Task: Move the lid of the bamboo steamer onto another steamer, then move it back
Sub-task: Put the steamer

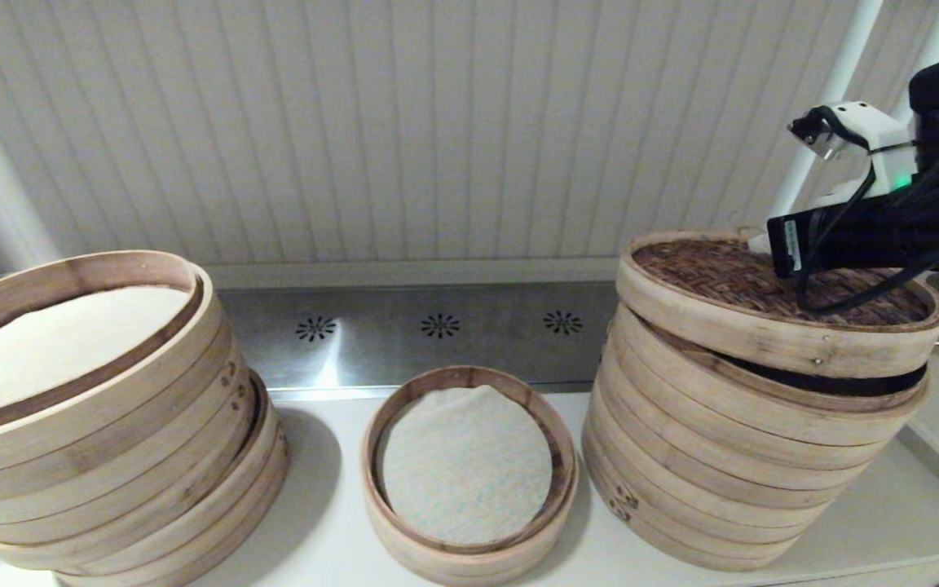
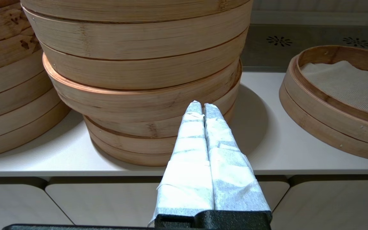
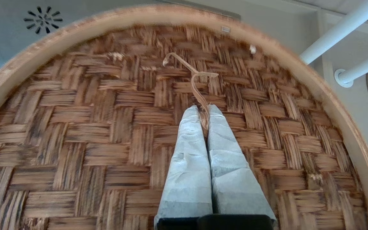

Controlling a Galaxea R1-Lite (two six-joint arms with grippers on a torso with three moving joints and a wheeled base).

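Observation:
The bamboo steamer lid, with its dark woven top in a pale rim, sits tilted on the tall stack at the right. A dark gap shows under its near right edge. My right gripper is over the middle of the lid, shut on the thin bamboo handle loop. The single low steamer tray with a whitish liner stands in the centre of the counter. My left gripper is shut and empty, low in front of the counter edge, facing the leaning stack.
The wide leaning stack of tiers fills the left of the counter, its top liner exposed. A steel strip with vent holes runs along the back wall. White pipes rise behind the right stack. Cabinet fronts lie below the counter.

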